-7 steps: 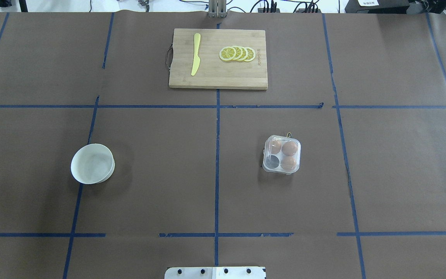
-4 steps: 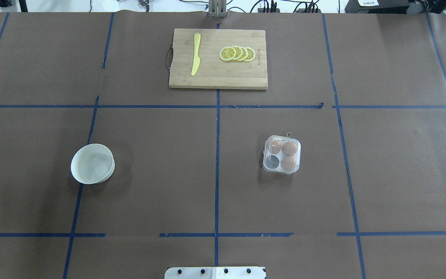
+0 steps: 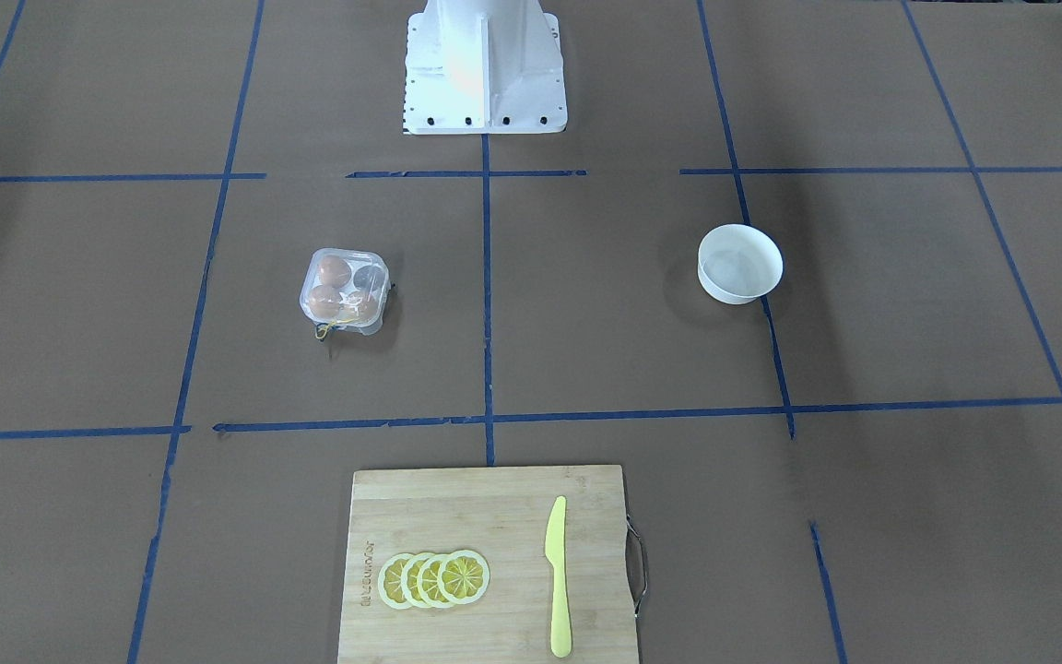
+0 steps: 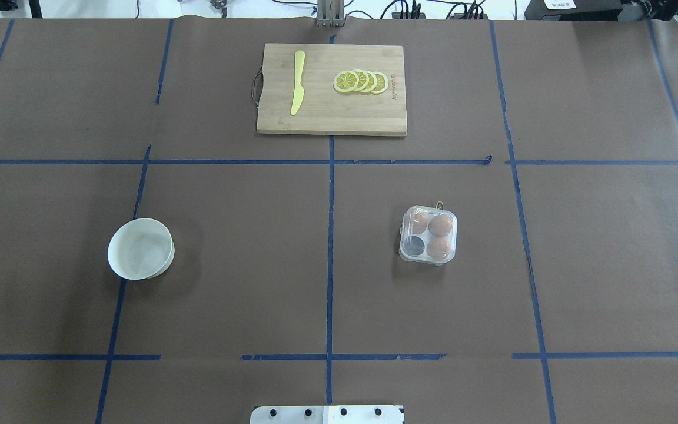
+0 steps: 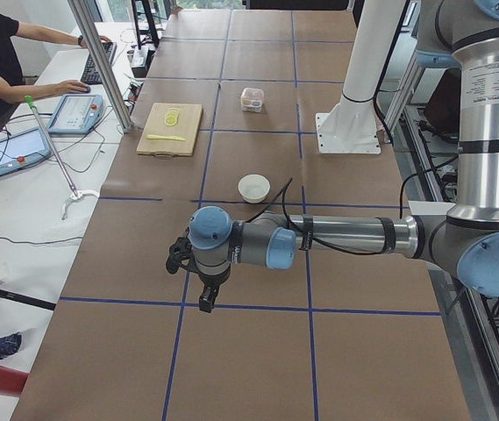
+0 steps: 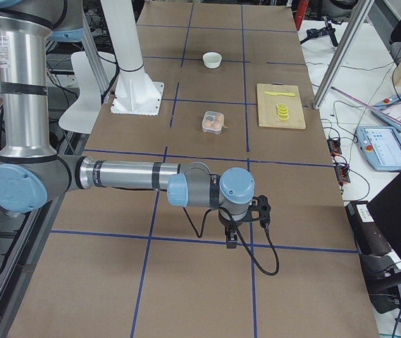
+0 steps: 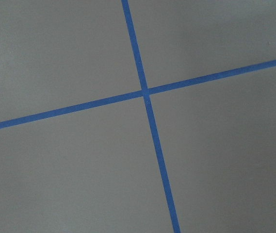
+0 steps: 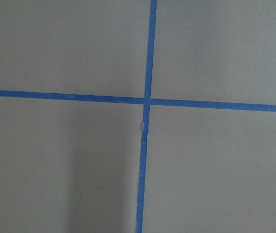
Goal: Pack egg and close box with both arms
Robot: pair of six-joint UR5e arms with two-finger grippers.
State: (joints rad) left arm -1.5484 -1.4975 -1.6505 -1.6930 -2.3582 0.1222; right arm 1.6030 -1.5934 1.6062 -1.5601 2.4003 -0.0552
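Overhead exterior: box (image 4: 428, 242) right of centre holds three eggs (image 4: 441, 225); whether left gripper (image 5: 205, 300) and right gripper (image 6: 231, 239) are parted, I cannot tell.

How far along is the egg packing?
Done, it seems: three eggs sit in the box, one cup empty, lid apparently down, though clear plastic makes that uncertain. In hand: nothing visible; the left gripper and right gripper hang far from it. Left: perhaps nothing; the white bowl holds no egg.
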